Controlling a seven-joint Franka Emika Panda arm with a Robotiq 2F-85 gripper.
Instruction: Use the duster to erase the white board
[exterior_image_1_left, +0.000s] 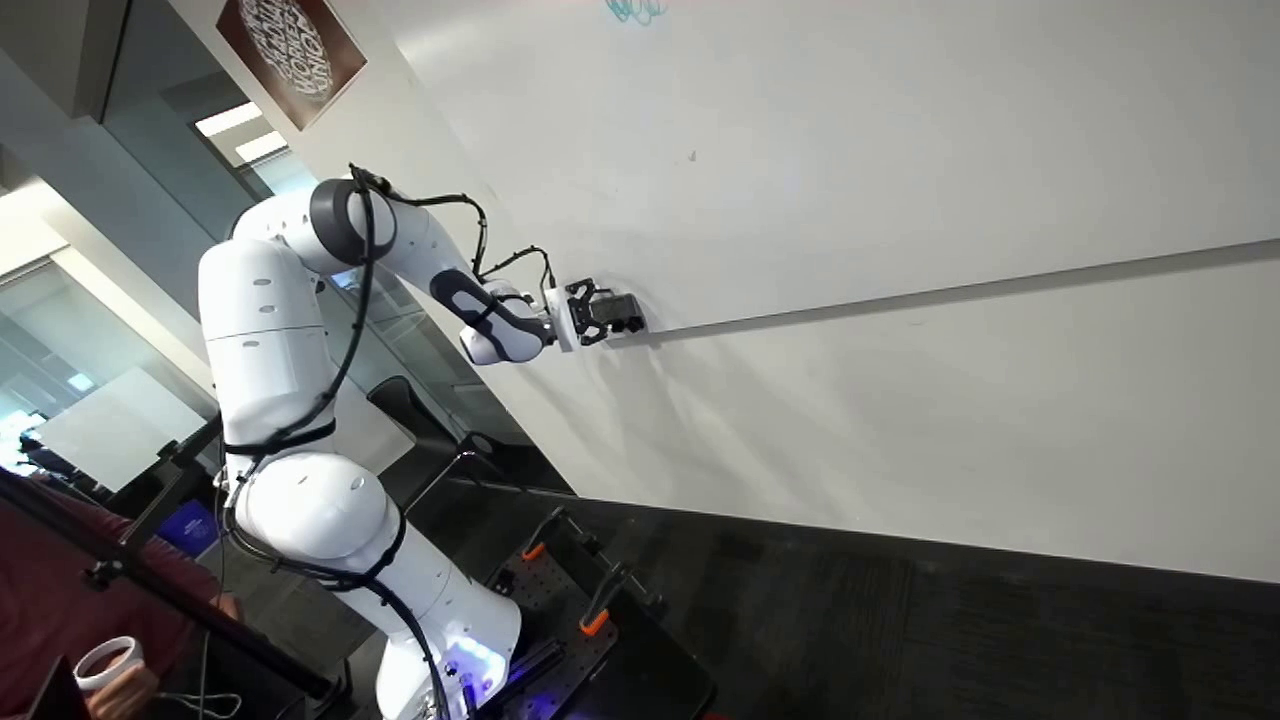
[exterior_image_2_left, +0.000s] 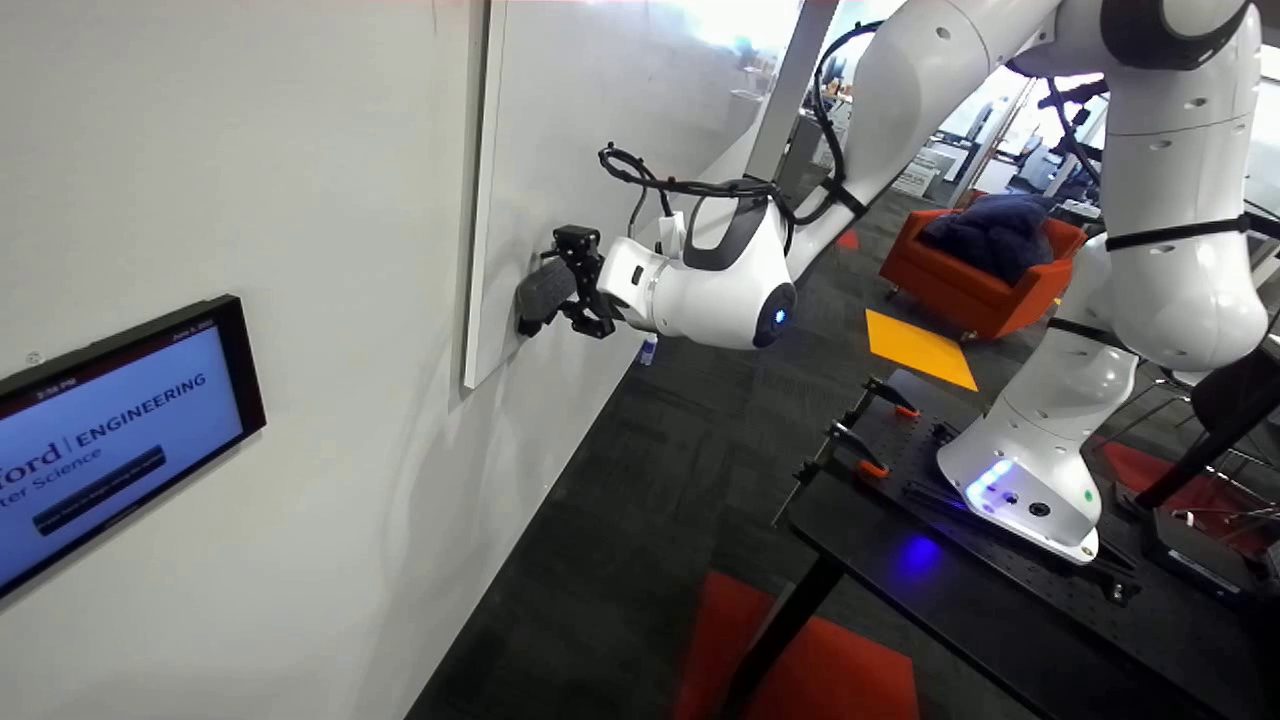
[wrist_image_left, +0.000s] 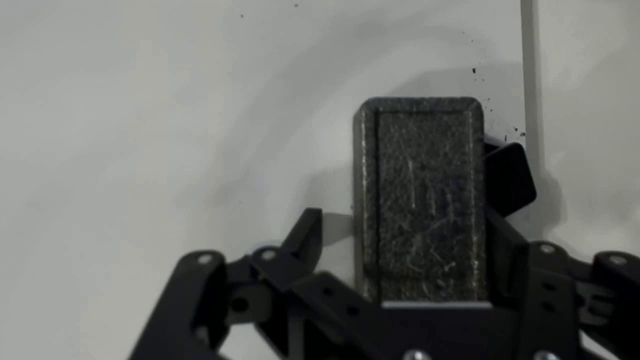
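The white board (exterior_image_1_left: 850, 150) fills much of an exterior view and also shows in the other exterior view (exterior_image_2_left: 560, 110). It carries a teal scribble (exterior_image_1_left: 634, 10) at the top and a small mark (exterior_image_1_left: 692, 156). The duster (wrist_image_left: 425, 175) is a dark grey felt block against the board near its lower edge; it also shows in both exterior views (exterior_image_1_left: 618, 312) (exterior_image_2_left: 546, 288). My gripper (wrist_image_left: 402, 215) is open around the duster's near end. In the wrist view the left finger stands apart from it; the right finger is close against its side, contact unclear.
A black angular piece (wrist_image_left: 510, 180) sticks out beside the duster; I cannot tell what it is. The board's lower edge (exterior_image_1_left: 950, 293) runs beside it. A wall screen (exterior_image_2_left: 130, 430) hangs nearby. The robot's black table (exterior_image_2_left: 960, 600) stands below. Dark crumbs (wrist_image_left: 474, 71) dot the board.
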